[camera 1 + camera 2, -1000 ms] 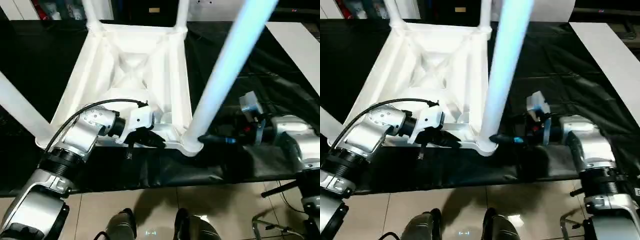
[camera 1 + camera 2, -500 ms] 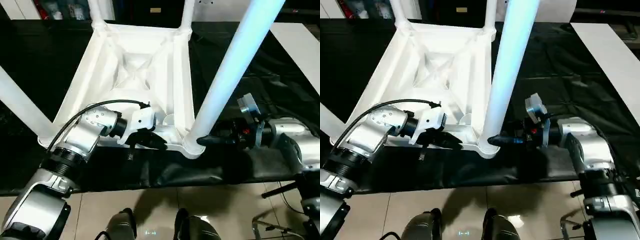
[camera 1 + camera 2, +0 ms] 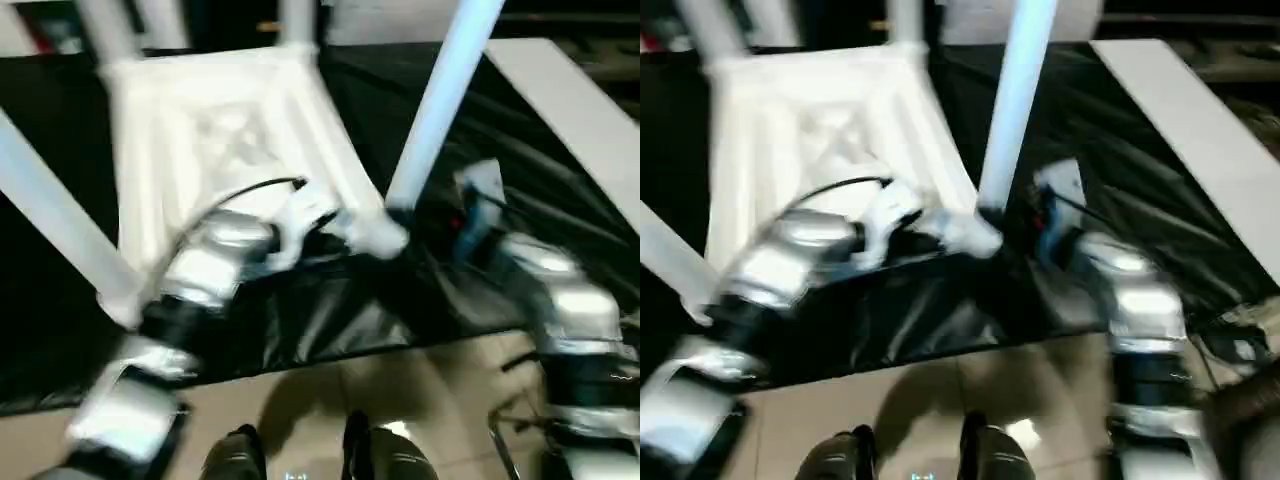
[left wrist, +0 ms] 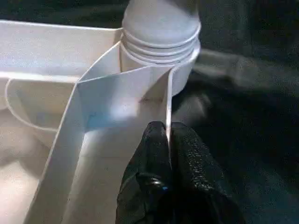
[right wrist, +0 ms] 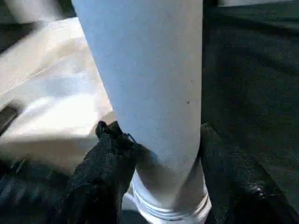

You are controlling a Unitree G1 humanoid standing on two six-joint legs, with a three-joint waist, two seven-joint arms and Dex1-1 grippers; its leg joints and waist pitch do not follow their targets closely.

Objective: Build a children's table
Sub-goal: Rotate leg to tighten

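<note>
**Table swung, fourth leg seated**

Table (image 3: pixel 220 140) lies upside down on the black surface (image 3: pixel 560 150), and since a moment ago its near corner has swung toward my right, though my head has also moved. My left jaws (image 4: pixel 167 140) are pinched together on a thin rib of the rim beside the corner socket (image 4: pixel 161 51). My right jaws (image 5: pixel 159 154) straddle the leg (image 5: pixel 149 79) just above the socket, clamped on it. All four legs look seated, so I judge the assembly nearly done; turning it upright remains.

Table (image 3: pixel 220 130) slid/turned w/ both arms
</note>
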